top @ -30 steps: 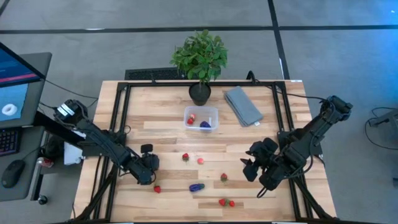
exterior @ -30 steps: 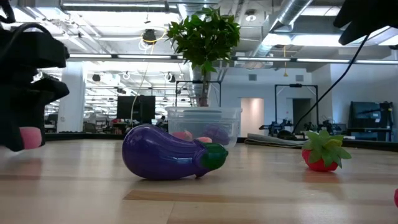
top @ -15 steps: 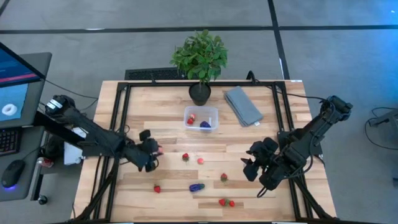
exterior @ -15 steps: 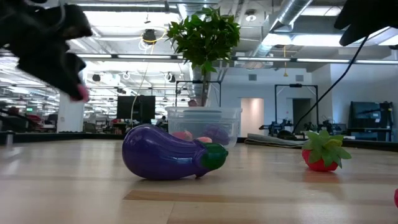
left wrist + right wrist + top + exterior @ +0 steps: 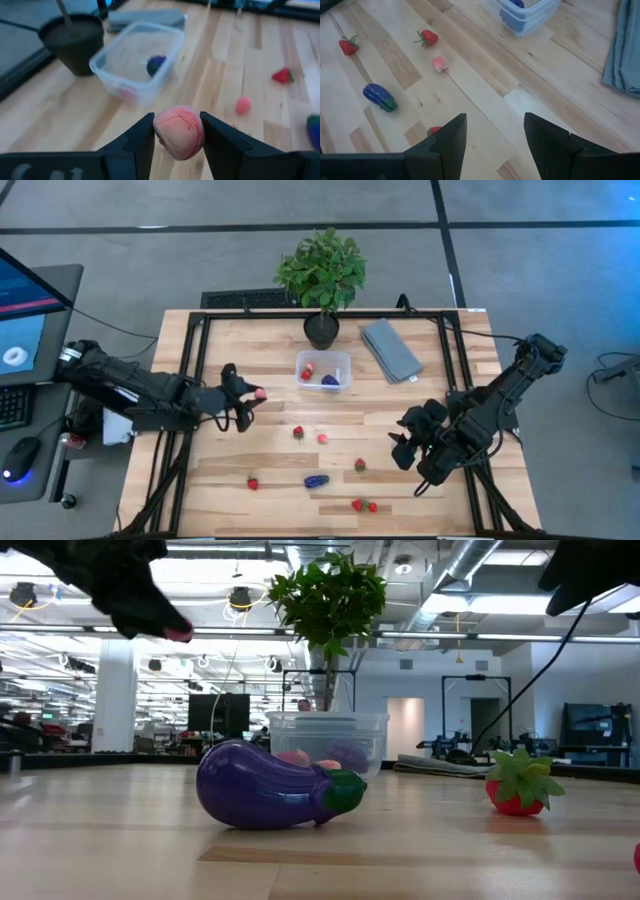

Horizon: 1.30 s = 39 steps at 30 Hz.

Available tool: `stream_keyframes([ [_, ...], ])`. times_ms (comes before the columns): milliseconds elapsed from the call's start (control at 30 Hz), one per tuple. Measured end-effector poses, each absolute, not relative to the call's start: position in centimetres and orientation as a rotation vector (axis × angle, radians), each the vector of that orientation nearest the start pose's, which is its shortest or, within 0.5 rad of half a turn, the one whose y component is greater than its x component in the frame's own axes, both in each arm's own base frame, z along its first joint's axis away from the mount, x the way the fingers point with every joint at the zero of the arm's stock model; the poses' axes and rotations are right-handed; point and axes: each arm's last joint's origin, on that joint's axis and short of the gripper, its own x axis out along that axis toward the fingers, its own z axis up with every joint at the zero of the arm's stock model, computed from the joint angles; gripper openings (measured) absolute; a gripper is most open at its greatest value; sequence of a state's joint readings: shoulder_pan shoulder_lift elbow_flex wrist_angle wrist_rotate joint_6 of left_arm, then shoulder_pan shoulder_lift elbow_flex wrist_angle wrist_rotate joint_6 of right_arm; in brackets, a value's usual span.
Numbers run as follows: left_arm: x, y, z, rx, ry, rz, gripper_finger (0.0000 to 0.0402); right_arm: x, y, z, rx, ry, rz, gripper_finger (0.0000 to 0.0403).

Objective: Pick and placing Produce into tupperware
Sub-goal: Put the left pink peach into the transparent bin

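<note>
left gripper (image 5: 178,137) | raised, level | jaws clamp pink fruit (image 5: 179,132)

You have two pincers to count: the left pincer (image 5: 248,396) holds one pink round piece (image 5: 178,138), and the right pincer (image 5: 407,448) holds nothing. One clear tupperware (image 5: 343,361) stands just ahead of the left pincer, and in it you can count three pieces: one red piece (image 5: 307,370), one pink piece and one dark purple piece (image 5: 329,380). Between the two pincers, seven pieces lie loose on the counter (image 5: 260,340): five red strawberries (image 5: 298,432), one pink round bit (image 5: 322,438) and one purple eggplant (image 5: 317,480). Beyond the tupperware you have one potted plant (image 5: 321,272) and one folded grey cloth (image 5: 390,349).
</note>
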<state>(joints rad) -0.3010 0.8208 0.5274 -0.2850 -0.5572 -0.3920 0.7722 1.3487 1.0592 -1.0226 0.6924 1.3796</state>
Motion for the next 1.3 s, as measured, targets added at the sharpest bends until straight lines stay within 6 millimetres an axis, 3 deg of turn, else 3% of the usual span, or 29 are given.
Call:
stream_keyframes([
  [433, 20.7, -0.4, 23.4, -0.127, 0.345, 0.331, 0.0139, 18.1, 14.9, 26.2, 0.352, 0.746, -0.582, 0.0221],
  [1033, 25.6, 4.6, 19.5, -0.205, 0.318, 0.312, 0.0139, 18.1, 14.9, 26.2, 0.352, 0.741, -0.583, 0.0221],
  [1300, 28.6, 6.3, 19.8, -0.198, 0.36, 0.306, 0.0139, 18.1, 14.9, 26.2, 0.352, 0.73, -0.589, 0.0221],
])
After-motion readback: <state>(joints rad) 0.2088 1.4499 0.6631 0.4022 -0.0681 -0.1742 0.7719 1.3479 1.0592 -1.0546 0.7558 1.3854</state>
